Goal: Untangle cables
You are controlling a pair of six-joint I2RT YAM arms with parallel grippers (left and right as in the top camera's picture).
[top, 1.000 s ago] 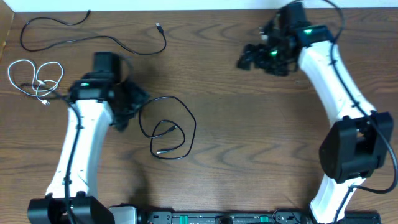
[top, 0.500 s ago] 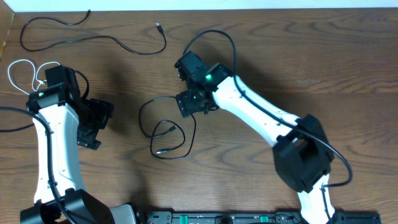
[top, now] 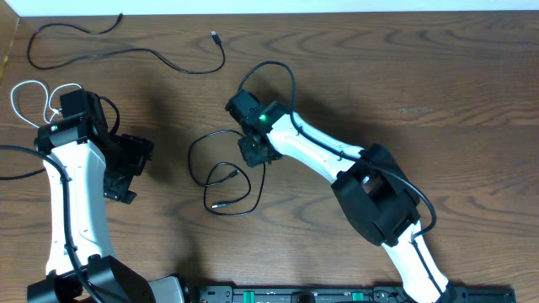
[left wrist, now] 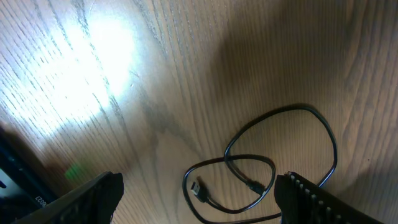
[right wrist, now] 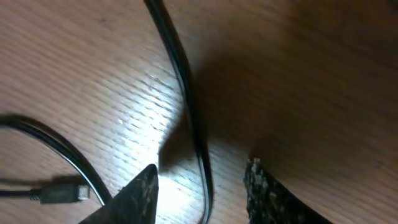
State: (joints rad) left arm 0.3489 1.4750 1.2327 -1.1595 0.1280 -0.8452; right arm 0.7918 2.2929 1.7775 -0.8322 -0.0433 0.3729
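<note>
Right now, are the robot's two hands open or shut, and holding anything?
Left gripper: open, holding nothing.
Right gripper: open, straddling a black cable, not gripping it.

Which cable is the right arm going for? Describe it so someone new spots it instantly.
Look at the centre of the wooden table, at the tips of the right tool: the looped black cable is thin and curled into overlapping loops. The other black cable lies stretched in a long wave along the far edge, and the white cable is bunched at the far left.
</note>
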